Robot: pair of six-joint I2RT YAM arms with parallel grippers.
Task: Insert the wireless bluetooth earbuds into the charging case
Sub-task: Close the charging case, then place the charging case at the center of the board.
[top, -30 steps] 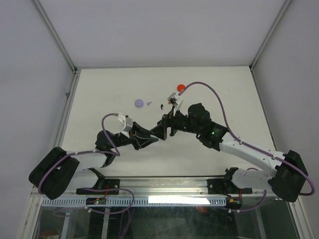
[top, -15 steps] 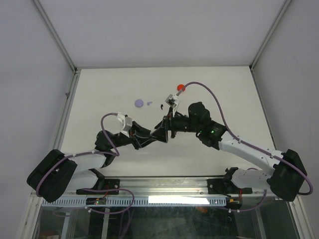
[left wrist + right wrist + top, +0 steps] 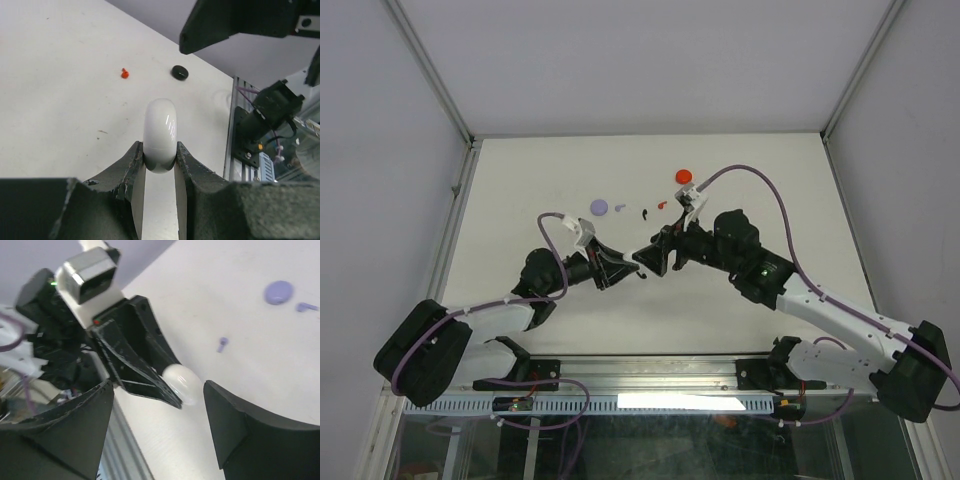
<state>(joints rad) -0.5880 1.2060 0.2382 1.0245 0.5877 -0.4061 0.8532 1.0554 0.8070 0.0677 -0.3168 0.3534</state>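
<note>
Left pincer [image 3: 159, 152] is clamping the glossy white oval charging case [image 3: 160, 122] edge-on, long axis pointing at the right pincer [image 3: 157, 390], which I'm seeing gaping wide short of its free end, gripping nothing; tiny red stemmed earbud [image 3: 124, 74] and tiny lilac stemmed earbud [image 3: 222, 344] are lying on the white bench [image 3: 60, 100] beyond, the red one nearer the right arm, the lilac one nearer the left.

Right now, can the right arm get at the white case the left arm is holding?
Probably yes. The right arm has its jaws open, aimed at the white case, whose free end pokes out past the left arm and its shut jaws. Nothing lies between; only the gripped end is covered.
</note>
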